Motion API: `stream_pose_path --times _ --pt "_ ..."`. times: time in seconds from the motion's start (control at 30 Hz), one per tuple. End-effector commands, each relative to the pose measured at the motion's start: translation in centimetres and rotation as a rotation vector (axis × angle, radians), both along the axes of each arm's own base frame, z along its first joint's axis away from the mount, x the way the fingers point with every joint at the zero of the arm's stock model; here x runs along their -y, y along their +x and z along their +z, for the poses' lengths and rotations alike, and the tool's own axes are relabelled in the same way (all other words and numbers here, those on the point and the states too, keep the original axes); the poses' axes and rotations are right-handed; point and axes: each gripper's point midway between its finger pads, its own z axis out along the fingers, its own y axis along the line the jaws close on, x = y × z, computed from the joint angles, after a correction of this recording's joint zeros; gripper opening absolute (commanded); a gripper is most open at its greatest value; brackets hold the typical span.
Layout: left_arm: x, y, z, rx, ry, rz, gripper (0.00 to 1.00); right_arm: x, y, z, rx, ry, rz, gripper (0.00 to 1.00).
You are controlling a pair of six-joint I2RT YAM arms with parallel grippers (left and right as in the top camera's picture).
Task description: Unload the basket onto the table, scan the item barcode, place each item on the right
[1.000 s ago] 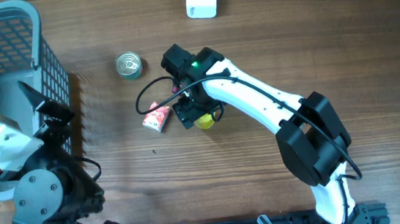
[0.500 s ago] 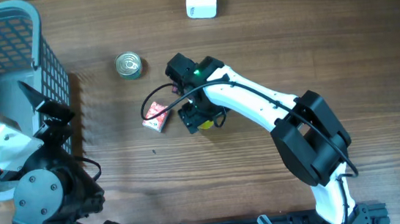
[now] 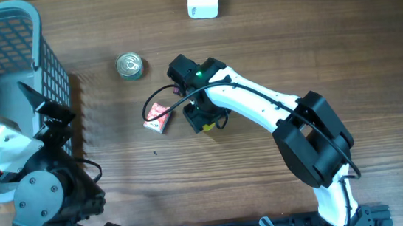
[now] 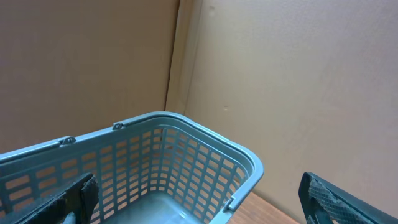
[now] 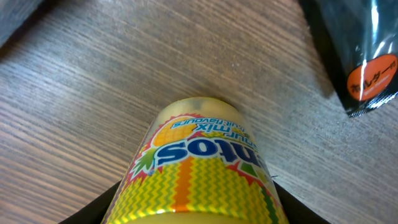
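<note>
Right tool (image 5: 196, 202) is clamping both sides of the yellow Mentos tube (image 5: 199, 155), which is standing upright on the counter (image 5: 74, 93) just beside a red packet (image 3: 158, 117). Left tool (image 4: 199, 202) is standing wide, holding nothing, above the basket (image 4: 242, 163).

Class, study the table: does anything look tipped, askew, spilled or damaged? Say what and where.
Nothing is spilled or visibly damaged. The yellow Mentos tube stands upright on the table, and the red-and-white packet beside it sits skewed to the wood grain. The tin stands upright.
</note>
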Motion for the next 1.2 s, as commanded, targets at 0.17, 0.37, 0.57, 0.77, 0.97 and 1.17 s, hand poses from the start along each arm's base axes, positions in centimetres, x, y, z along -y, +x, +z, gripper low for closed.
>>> stream_pose_path --times 0.17,0.37,0.57,0.77,0.97,1.17 --pt "-0.4 -0.4 0.4 0.005 0.0 0.023 1.0 1.4 -3.0 0.1 -0.138 -0.043 -0.046 0.45" --pt "-0.4 -0.4 0.4 0.005 0.0 0.023 1.0 -0.1 -3.7 1.0 -0.198 0.033 -0.066 0.42" --pt "-0.4 -0.4 0.4 0.005 0.0 0.023 1.0 -0.2 -4.7 2.5 -0.287 0.05 -0.161 0.43" --pt "-0.4 -0.4 0.4 0.005 0.0 0.023 1.0 -0.7 -6.5 3.8 -0.442 0.125 -0.214 0.42" --pt "-0.4 -0.4 0.4 0.005 0.0 0.023 1.0 -2.1 -7.5 5.2 -0.557 0.23 -0.247 0.47" --pt "-0.4 -0.4 0.4 0.005 0.0 0.023 1.0 -2.5 -8.6 6.2 -0.64 0.258 -0.279 0.51"
